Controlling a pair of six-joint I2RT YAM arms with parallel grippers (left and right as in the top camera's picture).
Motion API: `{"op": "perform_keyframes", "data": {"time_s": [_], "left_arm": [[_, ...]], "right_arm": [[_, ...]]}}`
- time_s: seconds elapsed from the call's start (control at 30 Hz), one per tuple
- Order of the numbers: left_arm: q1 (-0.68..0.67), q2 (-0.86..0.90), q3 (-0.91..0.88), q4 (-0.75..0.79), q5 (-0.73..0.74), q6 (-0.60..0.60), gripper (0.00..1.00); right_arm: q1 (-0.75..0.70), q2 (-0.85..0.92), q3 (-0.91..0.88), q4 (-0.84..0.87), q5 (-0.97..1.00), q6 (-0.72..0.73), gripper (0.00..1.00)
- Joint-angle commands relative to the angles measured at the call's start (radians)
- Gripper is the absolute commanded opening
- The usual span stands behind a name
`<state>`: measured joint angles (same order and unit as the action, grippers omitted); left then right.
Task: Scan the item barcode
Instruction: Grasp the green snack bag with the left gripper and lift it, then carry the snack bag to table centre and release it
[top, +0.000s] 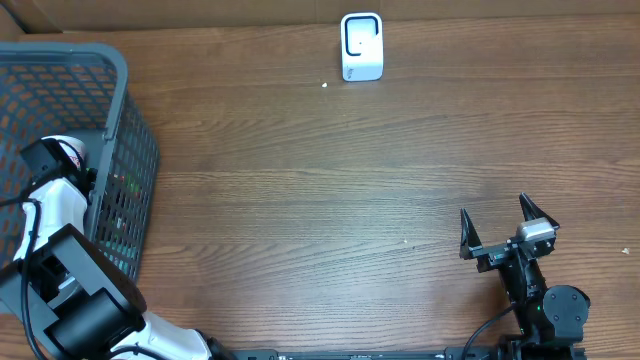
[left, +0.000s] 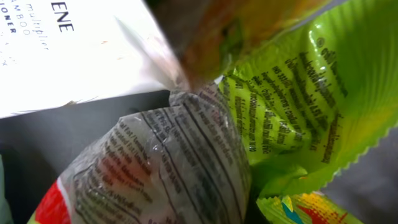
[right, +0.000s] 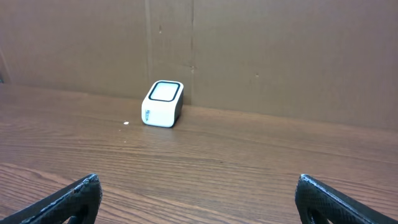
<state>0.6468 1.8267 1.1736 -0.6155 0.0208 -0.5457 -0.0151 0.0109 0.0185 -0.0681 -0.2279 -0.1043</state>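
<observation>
My left gripper (top: 62, 155) reaches down into the grey mesh basket (top: 128, 110) at the table's left edge. Its fingers are hidden in the left wrist view. That view is filled by a clear packet with black print and a red corner (left: 168, 168), pressed right up at the jaws. I cannot tell whether the packet is pinched. A green crinkled packet (left: 298, 93) lies beside it. No barcode shows. The white scanner (top: 361, 46) stands at the table's far edge, also in the right wrist view (right: 163, 103). My right gripper (top: 508, 222) hovers open and empty near the front right.
A white item with dark lettering (left: 62, 50) and an orange wrapper (left: 242, 25) also lie in the basket. Its mesh walls surround my left wrist. A small white speck (top: 324, 85) lies near the scanner. A brown cardboard wall (right: 280, 50) backs the table.
</observation>
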Motion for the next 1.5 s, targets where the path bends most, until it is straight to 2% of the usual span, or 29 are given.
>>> {"op": "perform_keyframes", "data": {"time_s": [0.0, 0.3, 0.53, 0.77, 0.83, 0.9, 0.97, 1.17, 1.47], "left_arm": [[-0.007, 0.053, 0.034, -0.158, -0.045, 0.053, 0.04], [-0.008, -0.105, 0.413, -0.441, 0.006, 0.103, 0.04], [-0.008, -0.261, 0.650, -0.561, 0.007, 0.132, 0.04], [-0.061, -0.458, 0.702, -0.582, 0.124, 0.230, 0.04], [-0.114, -0.498, 0.701, -0.592, 0.145, 0.272, 0.04], [-0.232, -0.525, 0.701, -0.624, 0.146, 0.329, 0.04], [-0.364, -0.509, 0.693, -0.662, 0.145, 0.360, 0.04], [-0.621, -0.383, 0.626, -0.695, 0.140, 0.359, 0.04], [-0.803, -0.091, 0.614, -0.696, 0.138, 0.356, 0.04]], "right_arm": [[0.002, -0.008, -0.011, 0.007, 0.011, 0.006, 1.00], [0.002, -0.008, -0.011, 0.007, 0.011, 0.006, 1.00], [0.002, -0.008, -0.011, 0.007, 0.011, 0.006, 1.00], [0.002, -0.008, -0.011, 0.007, 0.011, 0.006, 1.00], [0.002, -0.008, -0.011, 0.007, 0.011, 0.006, 1.00], [0.002, -0.008, -0.011, 0.007, 0.011, 0.006, 1.00], [0.002, -0.008, -0.011, 0.007, 0.011, 0.006, 1.00], [0.002, -0.008, -0.011, 0.007, 0.011, 0.006, 1.00], [0.002, -0.008, -0.011, 0.007, 0.011, 0.006, 1.00]]}}
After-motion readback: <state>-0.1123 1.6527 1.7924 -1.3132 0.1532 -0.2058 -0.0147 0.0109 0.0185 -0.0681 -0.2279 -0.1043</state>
